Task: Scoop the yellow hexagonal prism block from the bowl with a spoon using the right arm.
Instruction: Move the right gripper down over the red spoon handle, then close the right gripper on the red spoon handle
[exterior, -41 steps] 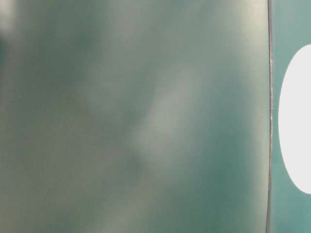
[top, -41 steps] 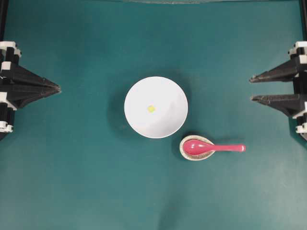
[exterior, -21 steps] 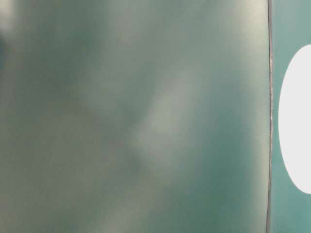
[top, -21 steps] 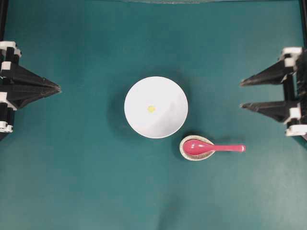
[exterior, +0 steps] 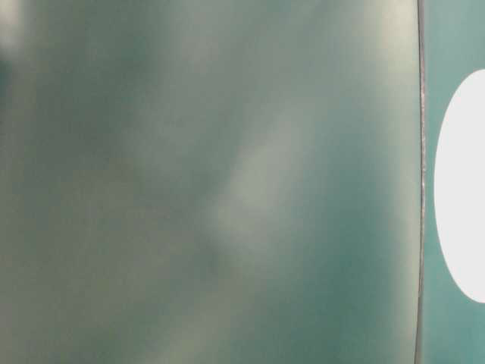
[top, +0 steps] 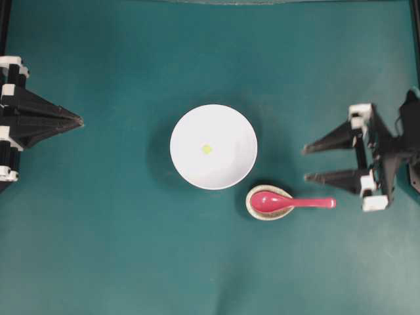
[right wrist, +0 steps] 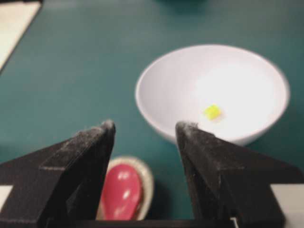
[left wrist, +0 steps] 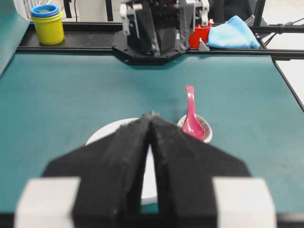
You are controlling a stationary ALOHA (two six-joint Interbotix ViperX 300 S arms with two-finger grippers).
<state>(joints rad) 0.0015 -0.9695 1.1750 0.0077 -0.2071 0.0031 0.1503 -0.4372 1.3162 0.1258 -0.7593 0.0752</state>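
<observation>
Teal table: my right pincer (top: pixel 305 163) gapes empty; glossy pink-red ceramic spoon (top: pixel 291 202), probably slippery, wants gripping mid-handle.

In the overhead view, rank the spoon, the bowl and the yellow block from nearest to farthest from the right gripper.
From the open right gripper:
1. Spoon, its handle end just below the gripper's tips.
2. Bowl, left of the gripper, its rim next.
3. Yellow block, at the bowl's middle.

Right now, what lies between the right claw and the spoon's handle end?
Only bare teal table, per the overhead view: right claw open, above-right of the spoon.
</observation>
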